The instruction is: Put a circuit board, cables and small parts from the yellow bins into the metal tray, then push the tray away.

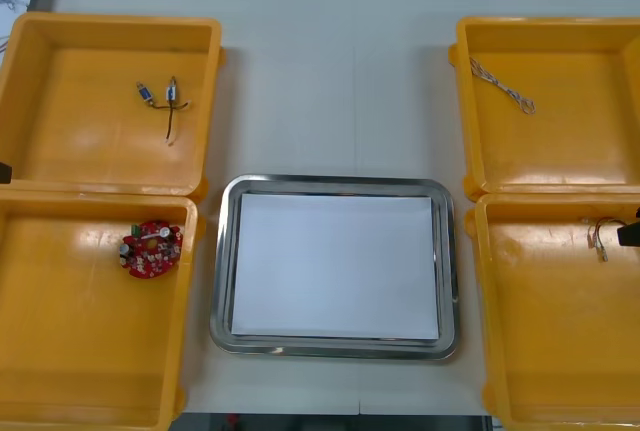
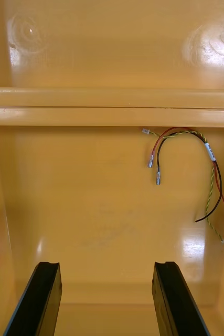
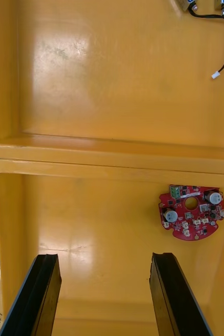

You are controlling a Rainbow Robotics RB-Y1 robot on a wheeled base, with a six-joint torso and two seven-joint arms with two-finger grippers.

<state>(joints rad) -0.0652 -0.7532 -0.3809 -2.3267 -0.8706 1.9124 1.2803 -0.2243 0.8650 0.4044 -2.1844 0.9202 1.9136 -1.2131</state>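
- Left gripper (image 3: 104, 296): my two black fingers stand wide apart and grip nothing. They hang over the near left yellow plastic bin (image 1: 70, 341). The round red circuit board (image 3: 191, 211) lies flat on the bin floor, ahead of the fingers and off to one side of the gap between them.
- Right gripper (image 2: 107, 299): my fingers are likewise spread wide and empty, over the near right yellow plastic bin (image 1: 560, 351). The red, black and yellow cable bundle (image 2: 210, 152) lies loosely curled near the far wall and a side wall.
- Shiny metal tray with a white inside (image 1: 222, 251): it sits between the bins and holds nothing, so I judge the task barely begun.
- Risk, board: it is thin and lies flat on a glossy floor. An off-centre descent would probably skate it aside or pinch only one component, and it could tip out during the lift.
- Risk, cable: it lies close to a corner, so one finger may strike the bin wall. A grip on a single strand would let the rest trail and snag on the rim.
- Risk, both arms: if they cross to the tray together, they could crowd each other above it.
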